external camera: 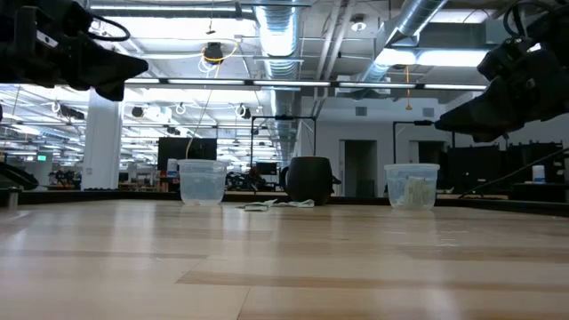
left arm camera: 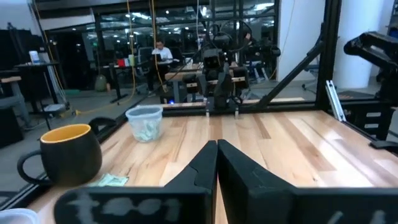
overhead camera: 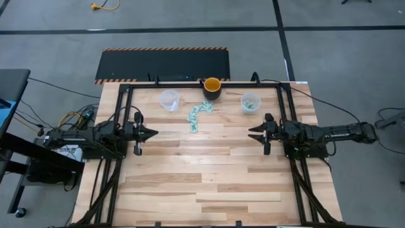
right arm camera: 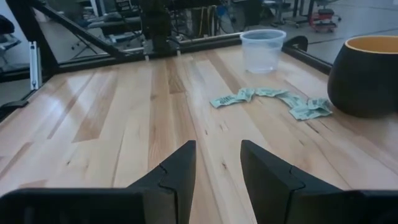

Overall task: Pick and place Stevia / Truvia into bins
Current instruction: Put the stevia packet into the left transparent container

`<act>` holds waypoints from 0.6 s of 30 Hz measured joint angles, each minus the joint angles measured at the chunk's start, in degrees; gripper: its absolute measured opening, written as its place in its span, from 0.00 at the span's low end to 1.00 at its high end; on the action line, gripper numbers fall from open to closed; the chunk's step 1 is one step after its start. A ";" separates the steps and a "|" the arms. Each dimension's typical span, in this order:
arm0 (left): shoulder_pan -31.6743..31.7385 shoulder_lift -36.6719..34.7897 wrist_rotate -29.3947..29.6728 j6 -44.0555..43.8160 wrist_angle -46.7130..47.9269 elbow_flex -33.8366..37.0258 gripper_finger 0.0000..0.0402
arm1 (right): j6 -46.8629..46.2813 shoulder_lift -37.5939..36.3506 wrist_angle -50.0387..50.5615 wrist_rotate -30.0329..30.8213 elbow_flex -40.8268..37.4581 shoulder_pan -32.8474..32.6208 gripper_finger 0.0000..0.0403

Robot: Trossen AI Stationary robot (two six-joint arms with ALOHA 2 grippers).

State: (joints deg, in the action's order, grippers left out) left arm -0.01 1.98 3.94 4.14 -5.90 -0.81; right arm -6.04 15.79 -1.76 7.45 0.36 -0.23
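Observation:
A string of light green and white Stevia sachets [overhead camera: 196, 116] lies flat on the wooden table, between the two clear bins and near a dark mug. The left bin [overhead camera: 169, 99] looks empty. The right bin [overhead camera: 250, 102] holds some sachets [left arm camera: 147, 129]. My left gripper [overhead camera: 154, 133] hovers at the table's left side, shut, pointing level toward the right. My right gripper [overhead camera: 251, 132] hovers at the right side, open [right arm camera: 217, 152], with nothing between its fingers. It points toward the left, and the sachets [right arm camera: 273, 99] lie farther out.
A dark mug with a yellow inside [overhead camera: 211, 87] stands at the far edge between the bins, right behind the sachets. A black frame [overhead camera: 202, 82] runs along the table's far and side edges. The wide wooden middle and near part of the table [overhead camera: 202, 177] is bare.

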 joint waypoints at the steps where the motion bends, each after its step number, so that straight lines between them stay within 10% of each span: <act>1: -0.02 0.04 -0.09 -0.06 0.23 -0.17 0.00 | 0.01 0.00 -0.02 0.00 0.00 0.00 0.30; 9: -0.02 0.84 -3.25 -0.19 -0.52 -0.65 0.00 | -6.25 -0.11 -0.34 0.88 0.02 0.18 0.30; 18: -0.02 7.39 -3.67 -0.66 -5.04 -2.01 0.00 | -13.61 -0.07 -1.98 20.72 0.11 -2.60 0.30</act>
State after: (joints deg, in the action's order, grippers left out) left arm -0.03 9.36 0.27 3.48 -10.94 -2.82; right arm -19.66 15.73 -3.74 28.17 0.47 -2.83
